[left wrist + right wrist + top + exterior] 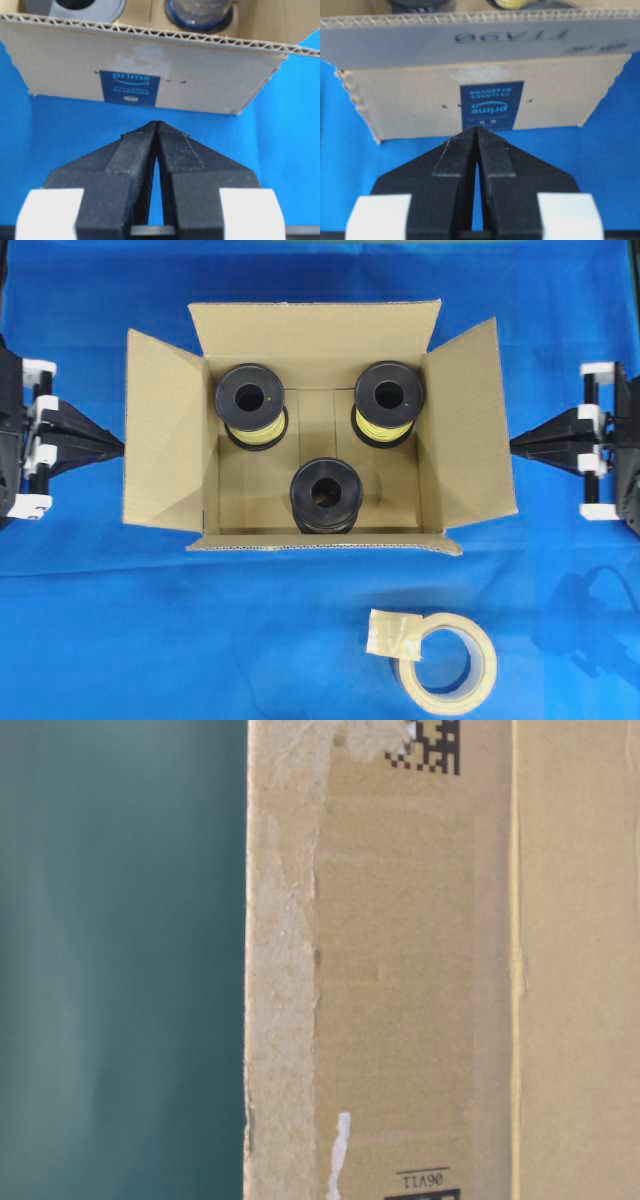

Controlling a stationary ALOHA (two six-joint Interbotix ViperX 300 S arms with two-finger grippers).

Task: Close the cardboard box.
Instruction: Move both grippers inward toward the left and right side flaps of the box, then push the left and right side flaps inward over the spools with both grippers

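A tape roll (447, 664) lies near the table's (100, 640) front edge. Behind it, mid-table, the box (315, 425) stands open — all four flaps spread, three spools (325, 495) inside. The left gripper (118, 445) and right gripper (514, 445) sit just outside the side flaps — tips pressed together, holding nothing.

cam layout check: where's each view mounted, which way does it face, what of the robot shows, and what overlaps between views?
Overhead: above the table, looking straight down on the open cardboard box, three spools inside, tape roll; both arms at the side edges.
Table-level: low, pressed up to a box wall; no robot.
Left wrist: behind the left pincer, shut, facing the box's left flap.
Right wrist: behind the right pincer, shut, facing the right flap.
Shared: box in all four; both wrist views show a blue prime label.
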